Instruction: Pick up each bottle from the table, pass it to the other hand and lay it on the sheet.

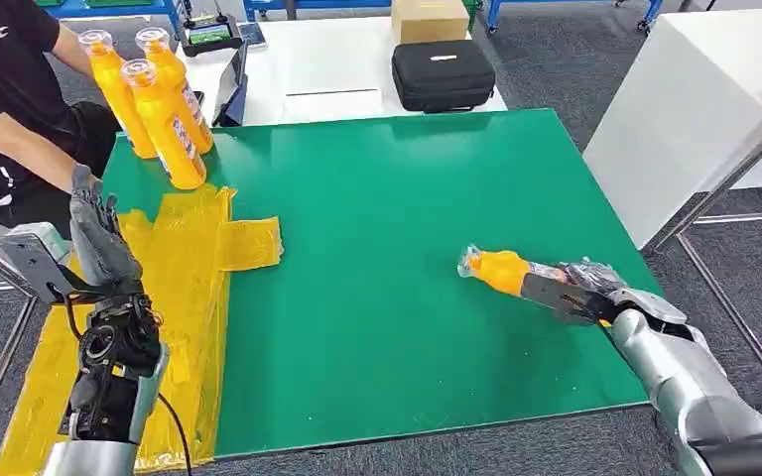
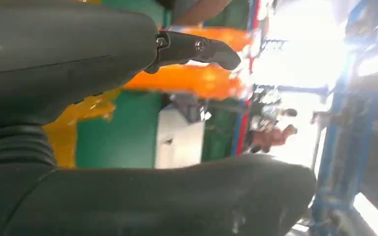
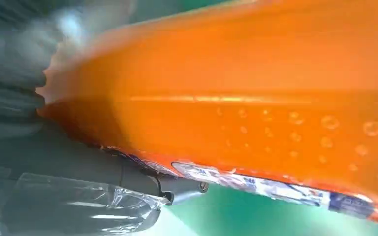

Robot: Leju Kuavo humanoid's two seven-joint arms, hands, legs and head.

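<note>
Nearest me on the right, my right hand (image 1: 595, 295) has its dark fingers wrapped around the labelled lower body of an orange bottle (image 1: 504, 270), which lies on its side, cap end pointing left over the green surface (image 1: 387, 218). I cannot tell whether it rests on the surface or is just clear of it. The close right wrist view shows a smooth, glossy wall with small droplets or dimples, so I judge it slippery, full and fairly heavy, rigid enough to squeeze firmly. The wide middle, near the label, looks the safest place to take hold.

On the left, my left hand (image 1: 99, 238) hangs empty with fingers apart above the yellow sheet (image 1: 193, 268). Farther off, three upright orange bottles (image 1: 164, 99) stand together at the sheet's far end, beside a person (image 1: 5, 109) in black.
</note>
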